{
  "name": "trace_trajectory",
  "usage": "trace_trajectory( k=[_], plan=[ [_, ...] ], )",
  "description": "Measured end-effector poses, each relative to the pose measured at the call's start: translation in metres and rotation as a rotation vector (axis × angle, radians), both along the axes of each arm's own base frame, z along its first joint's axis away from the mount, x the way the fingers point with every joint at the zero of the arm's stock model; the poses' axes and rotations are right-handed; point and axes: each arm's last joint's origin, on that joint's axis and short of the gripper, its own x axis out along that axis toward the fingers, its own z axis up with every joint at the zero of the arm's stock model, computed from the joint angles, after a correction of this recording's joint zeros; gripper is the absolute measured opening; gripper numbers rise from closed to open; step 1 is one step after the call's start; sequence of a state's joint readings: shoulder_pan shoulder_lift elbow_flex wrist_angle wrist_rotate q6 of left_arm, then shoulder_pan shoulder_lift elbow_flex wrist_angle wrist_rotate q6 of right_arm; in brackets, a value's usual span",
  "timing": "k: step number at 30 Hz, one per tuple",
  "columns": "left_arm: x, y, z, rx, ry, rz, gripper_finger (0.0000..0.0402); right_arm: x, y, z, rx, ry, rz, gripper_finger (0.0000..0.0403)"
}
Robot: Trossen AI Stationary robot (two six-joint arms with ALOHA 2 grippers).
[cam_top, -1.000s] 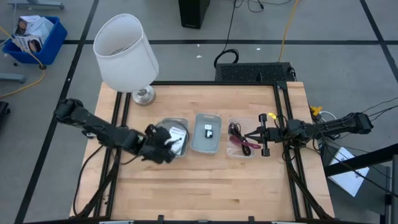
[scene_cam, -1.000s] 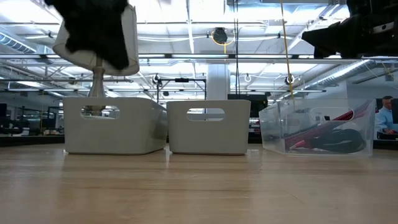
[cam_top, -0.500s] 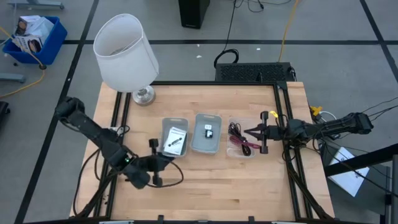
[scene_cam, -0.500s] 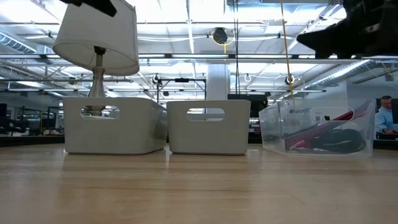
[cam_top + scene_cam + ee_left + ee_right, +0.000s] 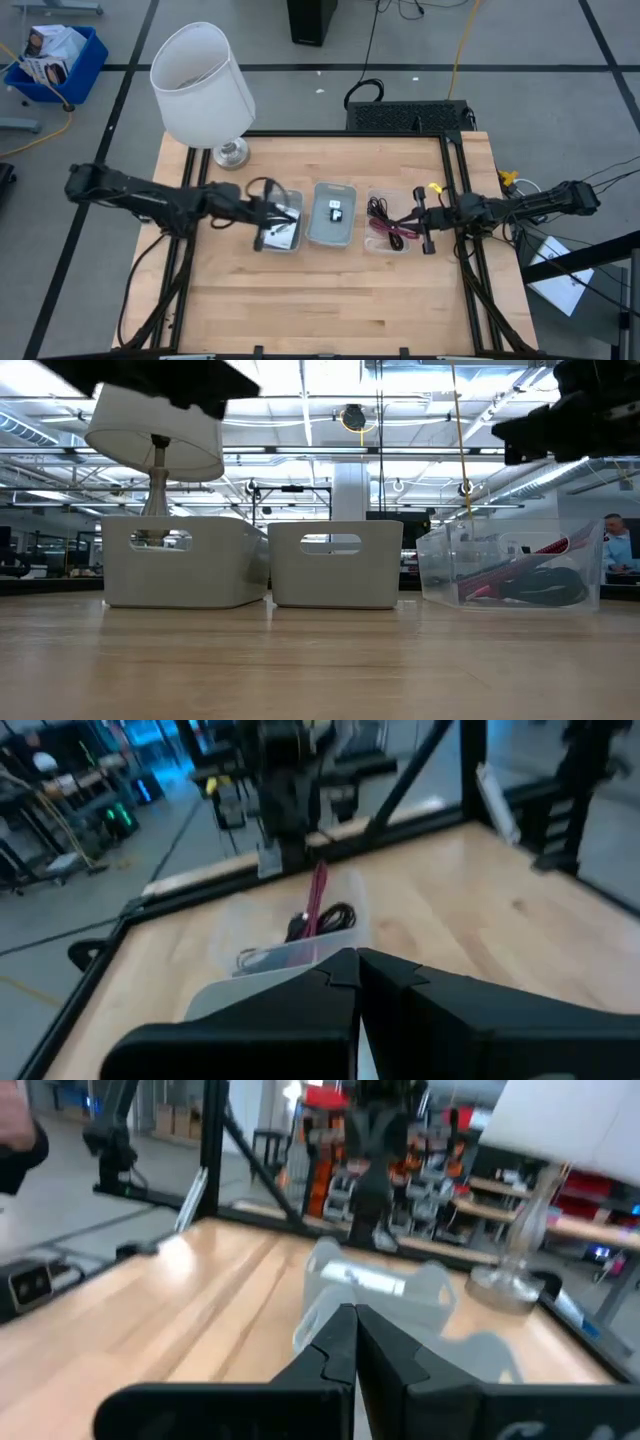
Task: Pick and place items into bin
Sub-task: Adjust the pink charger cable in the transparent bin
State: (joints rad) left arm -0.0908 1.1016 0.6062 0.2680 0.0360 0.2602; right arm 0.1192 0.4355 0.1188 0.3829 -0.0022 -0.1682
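Three bins stand in a row at mid-table. The left grey bin (image 5: 281, 221) holds a white packet (image 5: 286, 227). Small black and white cubes (image 5: 335, 211) lie in the middle grey bin (image 5: 332, 213). The clear bin (image 5: 390, 225) holds a red-and-black cable bundle (image 5: 385, 226). My left gripper (image 5: 268, 212) hangs shut above the left bin's right side, with nothing between its fingers (image 5: 355, 960). My right gripper (image 5: 418, 222) is shut and empty, level above the clear bin's right side, pointing left (image 5: 350, 1315). In the low view both arms (image 5: 150, 375) (image 5: 570, 410) stay above the bins.
A big white lamp (image 5: 203, 85) stands at the table's far left corner, its base (image 5: 231, 153) close behind the left bin. Black frame rails (image 5: 196, 190) (image 5: 462, 200) run along both sides of the table. Bare wood (image 5: 320, 295) lies toward the near edge.
My left gripper has swung from above the left bin down toward the table's near edge, then back up over the left bin, the arm now stretched level from the left. The bins and their contents have stayed in place.
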Motion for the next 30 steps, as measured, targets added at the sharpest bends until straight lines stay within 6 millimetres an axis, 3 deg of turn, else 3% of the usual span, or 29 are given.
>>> trace_trajectory(
  k=[8, 13, 21, 30],
  plan=[
    [-0.059, -0.008, -0.045, -0.08, -0.174, 0.12, 0.0003, 0.0, -0.003, -0.01, -0.036, 0.123, -0.086, 0.0],
    [-0.081, -0.007, -0.07, -0.156, -0.258, 0.189, 0.0003, 0.001, -0.005, 0.019, -0.06, 0.237, -0.159, 0.0],
    [-0.086, -0.004, -0.083, -0.134, -0.242, 0.22, 0.0025, -0.007, -0.001, 0.063, -0.056, 0.54, -0.151, 0.0],
    [-0.086, -0.003, -0.085, -0.134, -0.223, 0.229, 0.0008, -0.002, 0.018, 0.06, 0.018, 0.675, 0.094, 0.0]
  ],
)
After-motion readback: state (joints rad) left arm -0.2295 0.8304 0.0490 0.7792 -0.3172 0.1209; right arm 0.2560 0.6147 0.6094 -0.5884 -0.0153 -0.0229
